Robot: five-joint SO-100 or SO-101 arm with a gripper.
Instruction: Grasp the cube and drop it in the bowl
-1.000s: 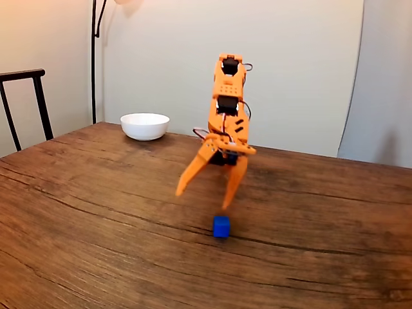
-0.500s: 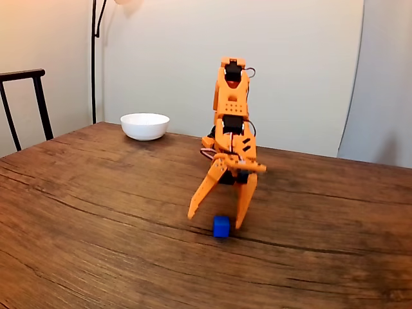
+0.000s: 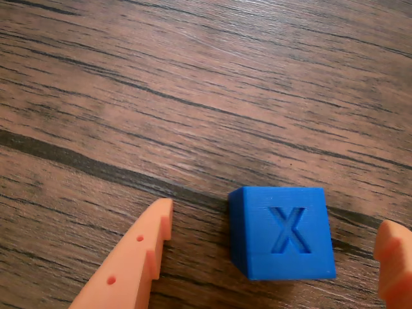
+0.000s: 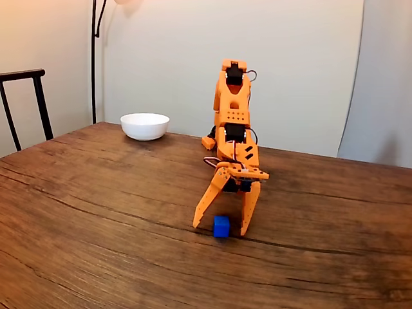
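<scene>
wrist view, blue cube with embossed x between orange gripper fingers, jaws apart, untouched, wooden table, white bowl well apart

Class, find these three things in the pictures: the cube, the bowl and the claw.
cube (image 3: 286,235), wrist view, on its top face with the X.
bowl (image 4: 145,127), fixed view, on its outer wall.
claw (image 4: 221,227), fixed view, at the two fingertips.

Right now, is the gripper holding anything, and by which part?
Nothing is held. The open gripper straddles the cube, which sits on the table with visible gaps to both fingers.
</scene>
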